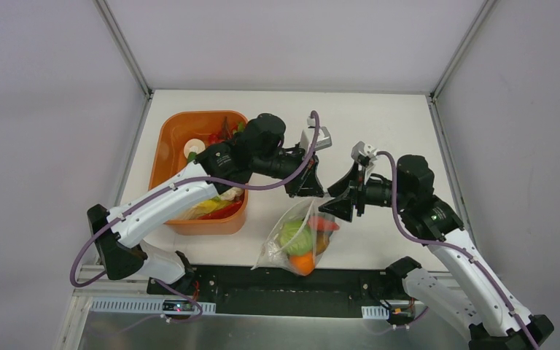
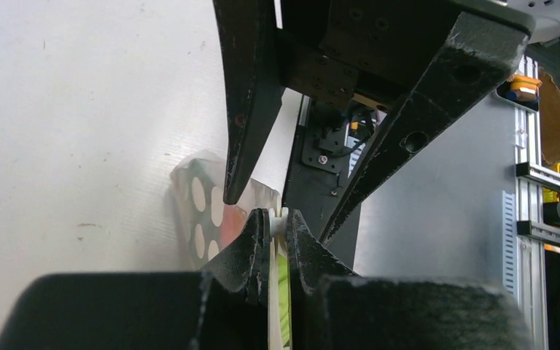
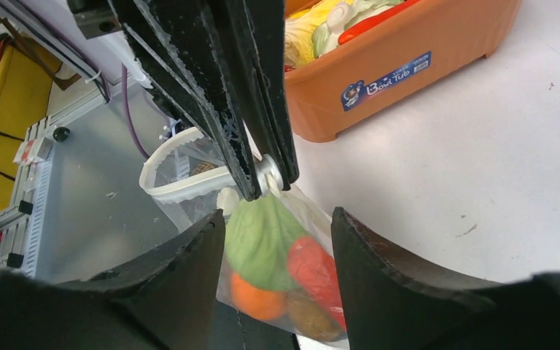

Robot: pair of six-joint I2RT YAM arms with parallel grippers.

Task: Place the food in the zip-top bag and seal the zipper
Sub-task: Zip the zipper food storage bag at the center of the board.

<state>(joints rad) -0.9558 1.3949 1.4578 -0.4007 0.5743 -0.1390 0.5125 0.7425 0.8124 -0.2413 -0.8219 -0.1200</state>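
Note:
The dotted clear zip-top bag hangs near the table's front edge. It holds food: a green leafy piece, a red piece, an orange ball and a brownish piece. My left gripper is shut on the bag's top edge at the zipper and holds it up. The pinch also shows in the left wrist view. My right gripper is open and empty just right of the bag's top. Its fingers straddle the bag in the right wrist view without touching it.
An orange plastic tub with more toy food stands at the left, under the left arm; it also shows in the right wrist view. The table's front edge and a black base rail lie right below the bag.

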